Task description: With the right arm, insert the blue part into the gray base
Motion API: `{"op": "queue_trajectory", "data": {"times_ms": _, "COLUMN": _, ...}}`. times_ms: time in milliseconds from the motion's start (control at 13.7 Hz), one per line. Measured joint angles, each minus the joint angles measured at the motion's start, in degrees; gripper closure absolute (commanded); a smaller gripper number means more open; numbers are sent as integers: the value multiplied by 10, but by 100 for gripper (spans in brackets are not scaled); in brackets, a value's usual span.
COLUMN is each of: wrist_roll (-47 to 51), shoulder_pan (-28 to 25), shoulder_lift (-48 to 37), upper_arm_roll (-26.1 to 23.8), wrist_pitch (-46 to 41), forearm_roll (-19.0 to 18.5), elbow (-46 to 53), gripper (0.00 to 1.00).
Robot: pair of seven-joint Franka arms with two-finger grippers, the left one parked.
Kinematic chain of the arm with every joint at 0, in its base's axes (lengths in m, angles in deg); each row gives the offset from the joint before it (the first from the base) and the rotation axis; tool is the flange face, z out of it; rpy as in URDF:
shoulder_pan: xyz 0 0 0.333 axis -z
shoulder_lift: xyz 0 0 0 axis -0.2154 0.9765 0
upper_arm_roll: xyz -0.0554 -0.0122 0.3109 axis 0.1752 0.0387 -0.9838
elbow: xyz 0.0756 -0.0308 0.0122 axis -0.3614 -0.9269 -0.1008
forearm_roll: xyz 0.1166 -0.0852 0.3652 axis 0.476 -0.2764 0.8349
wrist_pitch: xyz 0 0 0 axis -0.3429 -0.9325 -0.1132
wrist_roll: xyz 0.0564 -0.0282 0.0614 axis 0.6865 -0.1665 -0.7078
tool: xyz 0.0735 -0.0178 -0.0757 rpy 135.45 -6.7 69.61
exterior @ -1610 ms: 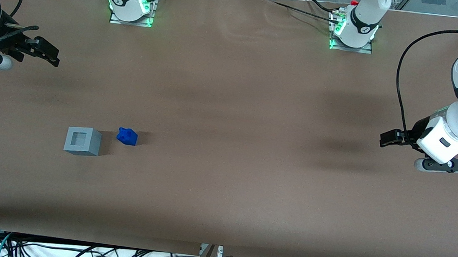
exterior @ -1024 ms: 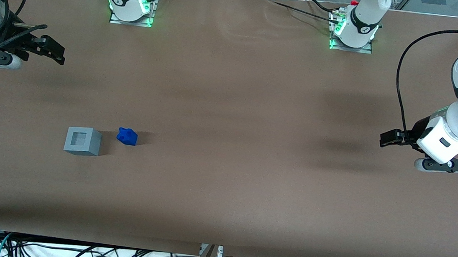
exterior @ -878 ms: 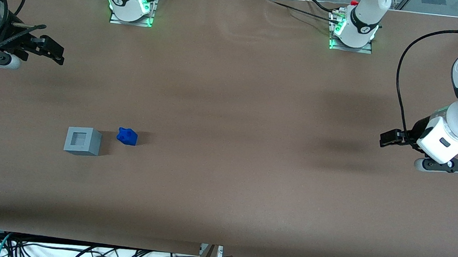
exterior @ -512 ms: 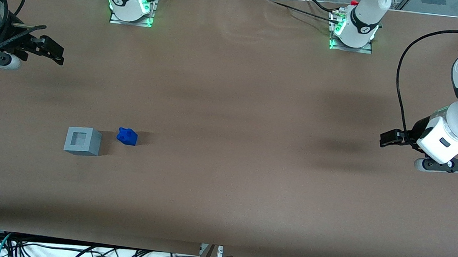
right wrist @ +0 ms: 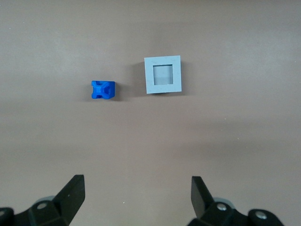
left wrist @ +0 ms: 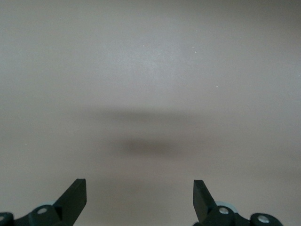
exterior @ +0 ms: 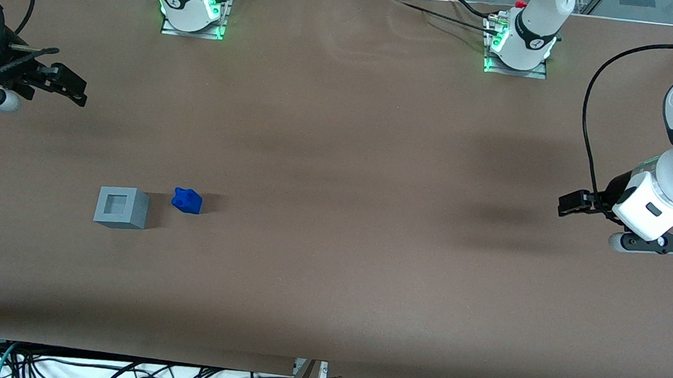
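The blue part point(exterior: 187, 200) point(right wrist: 103, 90) lies on the brown table beside the gray base point(exterior: 120, 207) point(right wrist: 162, 75), a short gap apart. The base's square recess faces up and holds nothing. My right arm's gripper point(exterior: 77, 90) point(right wrist: 136, 190) hangs open at the working arm's end of the table, well above the surface and farther from the front camera than both pieces. Nothing is between its fingers point(right wrist: 73, 190).
Two arm bases with green lights point(exterior: 192, 11) point(exterior: 518, 49) are bolted at the table's edge farthest from the front camera. Cables point(exterior: 109, 371) hang below the near edge. The brown table point(exterior: 329, 262) spreads wide around the two pieces.
The right gripper drifted slightly outward toward the parked arm's end, then pulled back a little and dropped lower in the front view. The blue part and gray base have not moved.
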Motion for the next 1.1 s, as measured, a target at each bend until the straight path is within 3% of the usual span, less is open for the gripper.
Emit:
{"op": "queue_trajectory", "data": {"times_ms": 878, "wrist_roll": 6, "shoulder_pan": 0, "shoulder_lift": 16, "upper_arm_roll": -22, "wrist_pitch": 13, "forearm_roll": 0, "elbow": -2, "gripper": 0}}
{"op": "queue_trajectory", "data": {"times_ms": 1098, "wrist_roll": 37, "shoulder_pan": 0, "shoulder_lift": 65, "upper_arm_roll": -35, "wrist_pitch": 117, "forearm_roll": 2, "elbow": -31, "gripper": 0}}
